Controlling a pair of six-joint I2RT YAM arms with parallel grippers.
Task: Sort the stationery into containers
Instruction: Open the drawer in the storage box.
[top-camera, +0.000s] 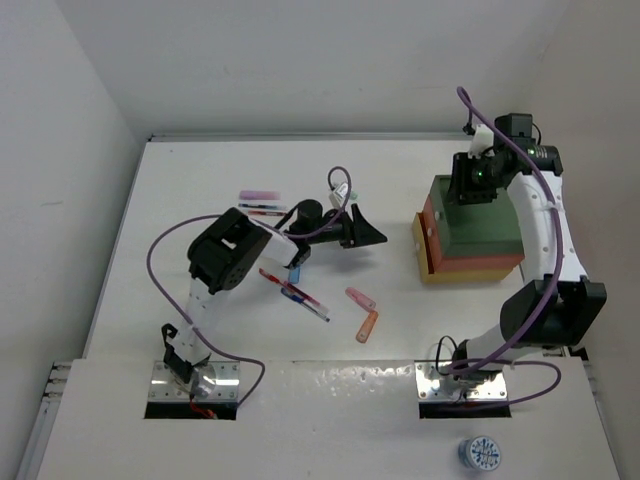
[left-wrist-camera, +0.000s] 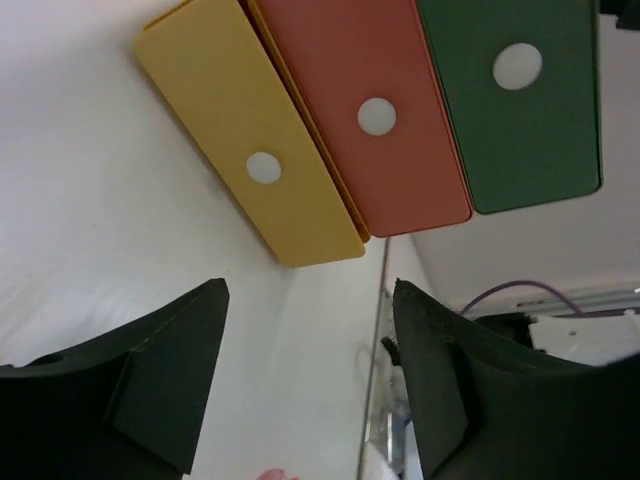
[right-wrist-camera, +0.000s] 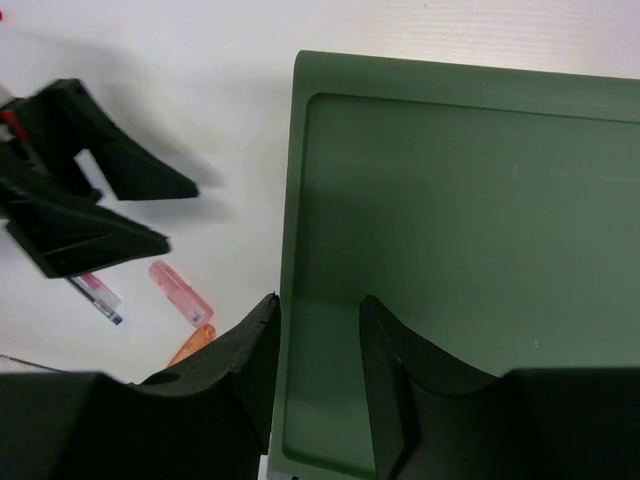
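Green tray (right-wrist-camera: 470, 230) sits atop the red-orange tray (left-wrist-camera: 340, 60) and yellow tray (left-wrist-camera: 225, 110), stacked on the right of the table (top-camera: 200, 180) (one white dot (left-wrist-camera: 263, 167) on each, seen from the left wrist). Right gripper (right-wrist-camera: 320, 305) straddles the green rim, jaws parted, not clamped. Left gripper (left-wrist-camera: 310, 290) gapes wide, empty, mid-table. Pink marker (top-camera: 360, 298), orange marker (top-camera: 367, 326) and pens (top-camera: 295, 292) lie loose between the arms.
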